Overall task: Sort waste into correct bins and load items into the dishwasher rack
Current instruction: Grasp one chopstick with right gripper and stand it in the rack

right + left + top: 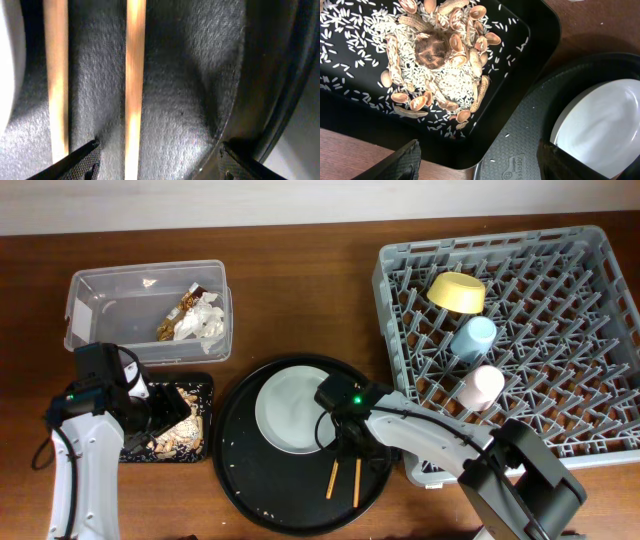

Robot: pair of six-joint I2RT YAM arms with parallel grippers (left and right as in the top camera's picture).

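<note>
The chopsticks lie side by side on the large round black tray, next to the white plate. My right gripper is open and low over them. In the right wrist view one chopstick lies between the fingers and the other lies outside the left finger. My left gripper is open and empty over the shallow black tray, which holds food scraps. The left wrist view shows the scraps, the plate and the open fingers.
The clear tub at back left holds tissue and a wrapper. The grey rack at right holds the yellow bowl, blue cup and pink cup. Rice grains dot the round tray.
</note>
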